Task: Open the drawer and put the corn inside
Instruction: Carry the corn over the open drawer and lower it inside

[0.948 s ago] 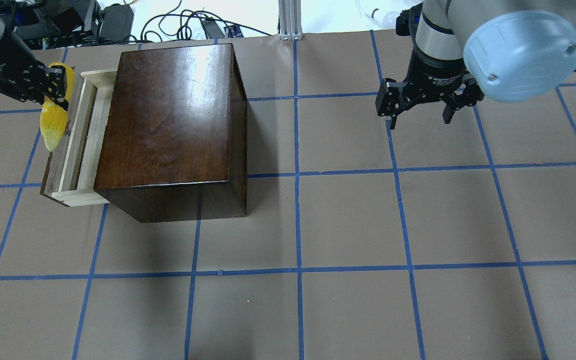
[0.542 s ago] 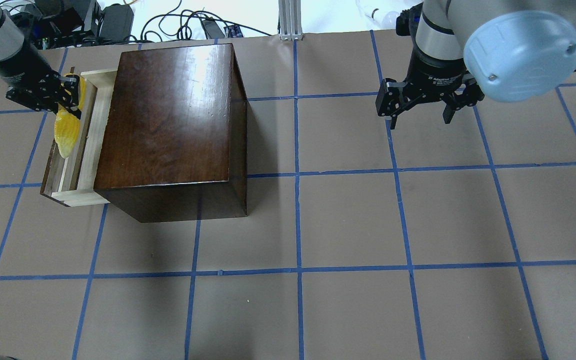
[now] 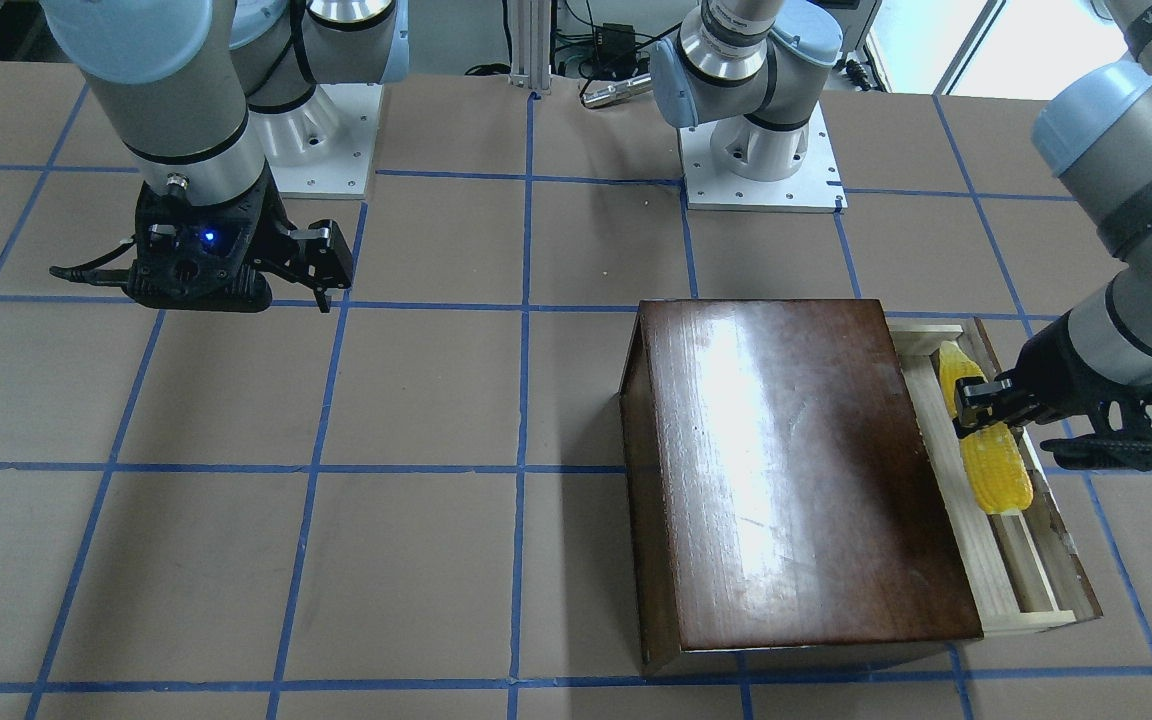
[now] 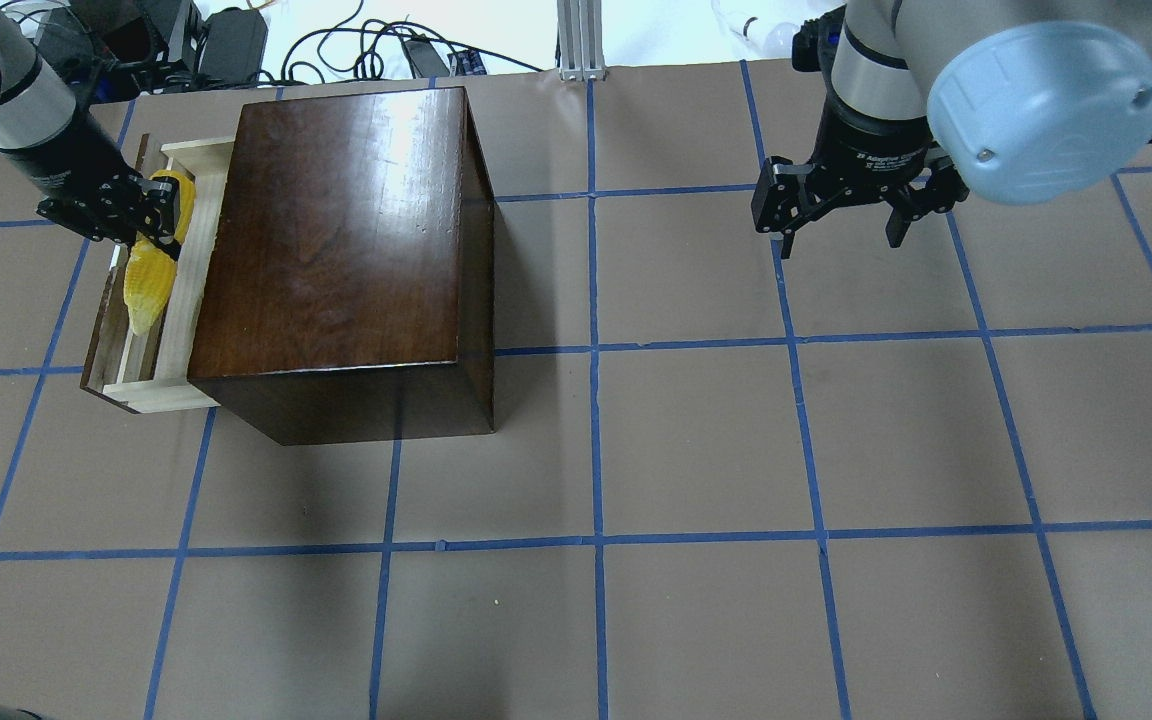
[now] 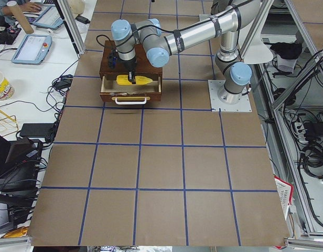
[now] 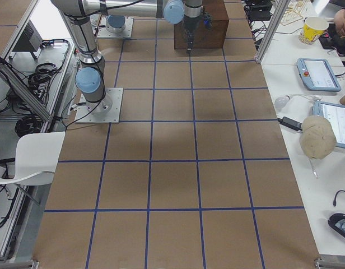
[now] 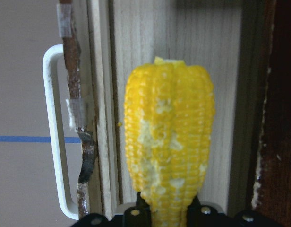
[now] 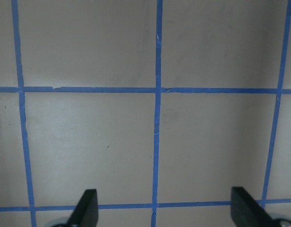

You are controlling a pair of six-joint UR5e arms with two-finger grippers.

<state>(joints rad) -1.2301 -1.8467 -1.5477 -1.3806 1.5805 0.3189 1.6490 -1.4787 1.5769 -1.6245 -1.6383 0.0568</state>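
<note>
- Gripping the corn, the left gripper has its jaws clamped across the cob partway along its length, so yellow shows on both sides of the black fingers.
- The left wrist view shows the corn reaching straight out from the jaws, its rows of kernels marked with pale scuffed patches.
- The drawer stands pulled out of the box on the side toward the left arm, showing its pale wood tray and the dark front panel at its outer edge.
- The corn hangs over the open tray, lengthwise along it, between the face of the box and the front panel.
- Whether the cob touches the tray floor cannot be told from any view.
- A white handle sits on the outside of the chipped front panel, and the left exterior view shows it on the side facing that camera.
- The box is glossy dark brown with a bright glare across its top, and it sits directly on the tabletop.
- The right gripper hovers above the tabletop, well apart from the box and on the opposite side from the drawer.
- Its jaws are spread wide with nothing between them; the right wrist view shows two dark fingertips far apart over bare brown surface.
- Blue tape lines divide the tabletop into squares, and one crossing lies right under the right wrist camera.
</note>
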